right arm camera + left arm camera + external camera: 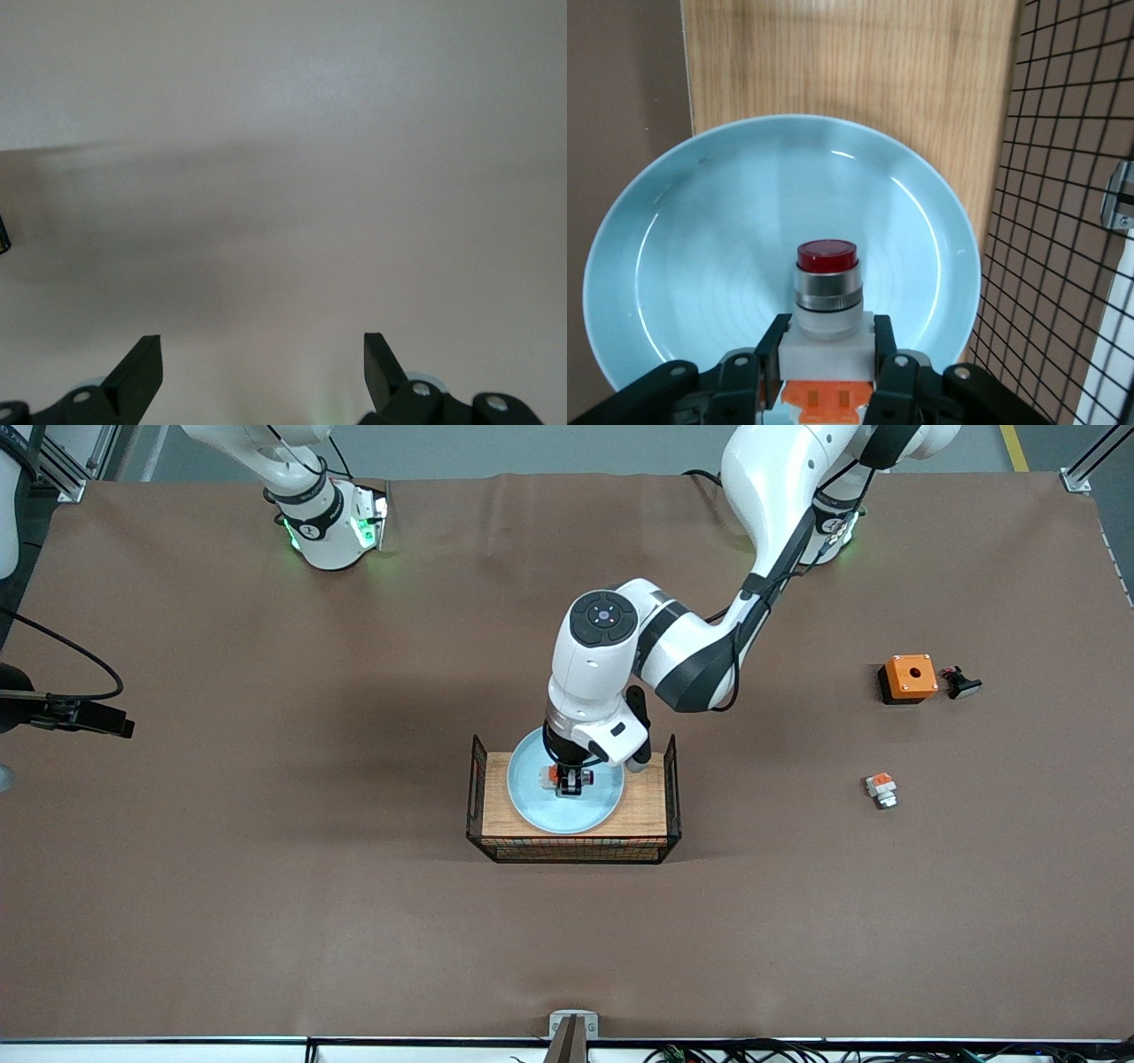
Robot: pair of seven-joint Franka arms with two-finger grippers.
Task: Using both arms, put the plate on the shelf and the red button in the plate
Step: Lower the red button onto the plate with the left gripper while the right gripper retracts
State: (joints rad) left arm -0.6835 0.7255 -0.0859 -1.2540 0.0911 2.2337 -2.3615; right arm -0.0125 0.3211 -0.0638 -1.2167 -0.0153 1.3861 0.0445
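The pale blue plate (567,812) lies on the wooden rack (640,808) in the middle of the table; it also fills the left wrist view (718,230). My left gripper (572,781) reaches down over the plate, shut on the red button (827,297). The fingers (773,341) clamp its white body, with the red cap pointing out over the plate's middle. In the front view the button (551,776) shows as an orange and white bit under the hand. My right gripper (261,350) is open and empty over bare table near its base, where that arm waits.
The rack has black wire end walls (1063,221). Toward the left arm's end of the table lie an orange square box (910,677), a small black piece (962,684) and a white-and-orange piece with a silvery cap (881,789). My black right gripper (66,713) juts in at the right arm's end.
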